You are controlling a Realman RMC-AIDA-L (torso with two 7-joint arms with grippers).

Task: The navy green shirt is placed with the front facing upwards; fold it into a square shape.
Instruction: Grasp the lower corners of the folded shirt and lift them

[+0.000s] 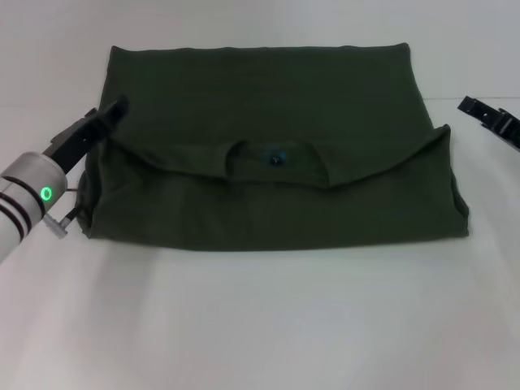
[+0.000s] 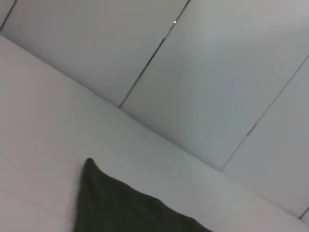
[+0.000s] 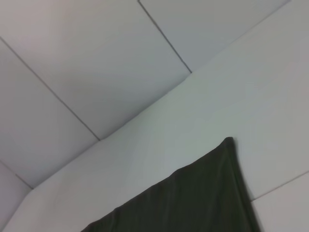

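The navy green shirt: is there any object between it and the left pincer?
Nothing visible. The left pincer is already at the left edge of the navy green shirt, above the white table. The right pincer is off the shirt's right side.

Head view: soft, even overhead light, white table [image 1: 260, 325] bright, nearly washed out. Faint shadow along near edge of navy green shirt [image 1: 268, 146]; fabric dark, folds barely readable. Wrist views: dimmer, greyish, slightly soft focus; wall panel seams [image 2: 149, 60] legible. No glare.
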